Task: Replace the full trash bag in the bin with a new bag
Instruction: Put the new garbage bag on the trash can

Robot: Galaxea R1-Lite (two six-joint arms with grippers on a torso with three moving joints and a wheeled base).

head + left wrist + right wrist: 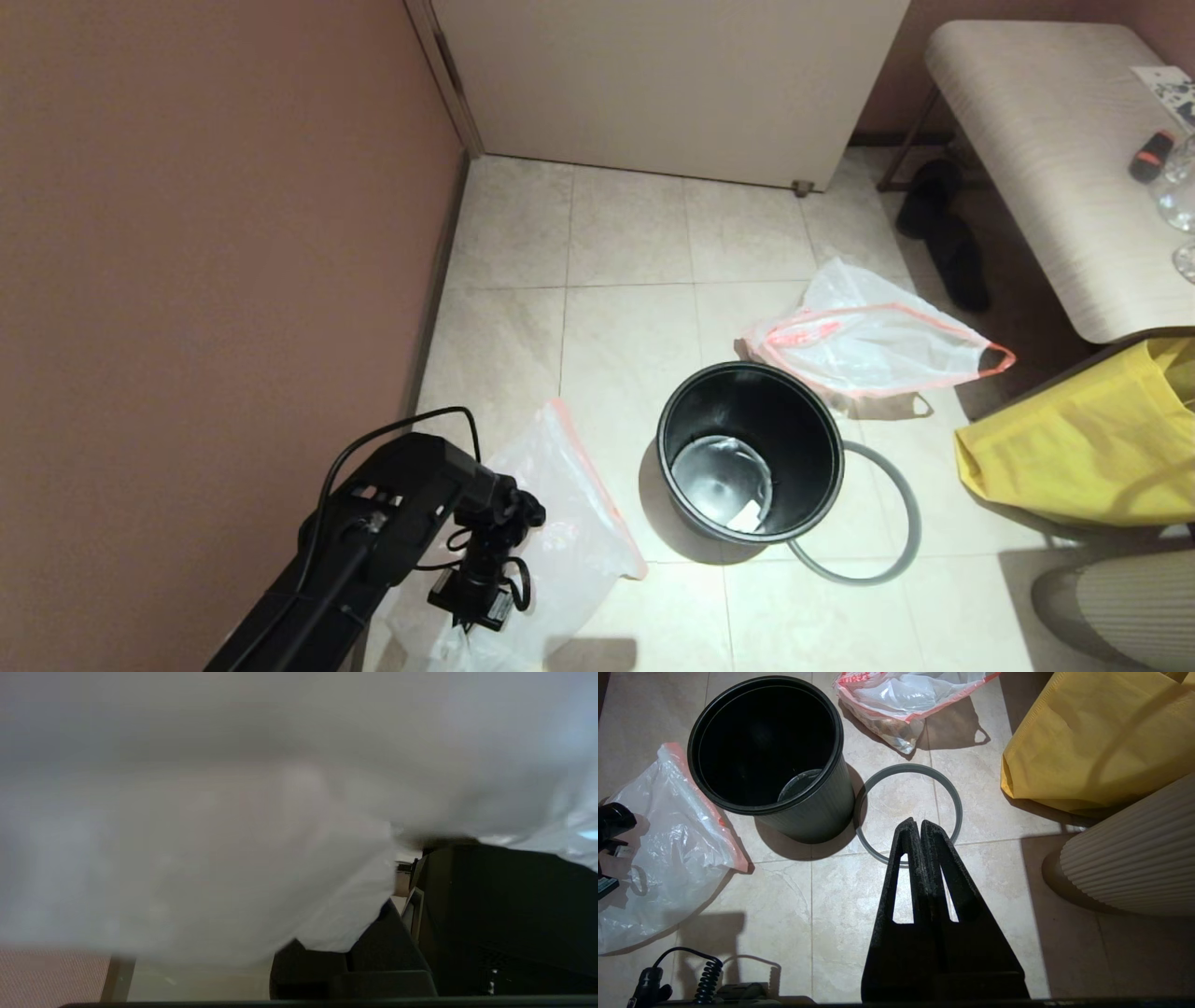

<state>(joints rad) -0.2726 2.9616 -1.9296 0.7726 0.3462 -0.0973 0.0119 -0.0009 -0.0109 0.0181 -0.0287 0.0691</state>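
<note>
Left claw (471, 611) clamped on new bag (569, 523) beside bin (747, 448); right claw (920, 828) together

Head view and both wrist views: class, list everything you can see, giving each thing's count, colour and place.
the bin: one, black, upright on the floor, unlined.
grey hoop: one, grey, flat on the floor against the bin.
the full trash bag: one, translucent white with a pink-red hem, beyond the bin.
the new bag: one, same colours, limp, left of the bin.
yellow bag: one, yellow, right of the hoop.
shoes: two, black, by the bench.
bench: one, off-white, far right.
left pincer: one, black, shut, down on the new bag.
right pincer: one, black, shut, idle above the hoop.
</note>
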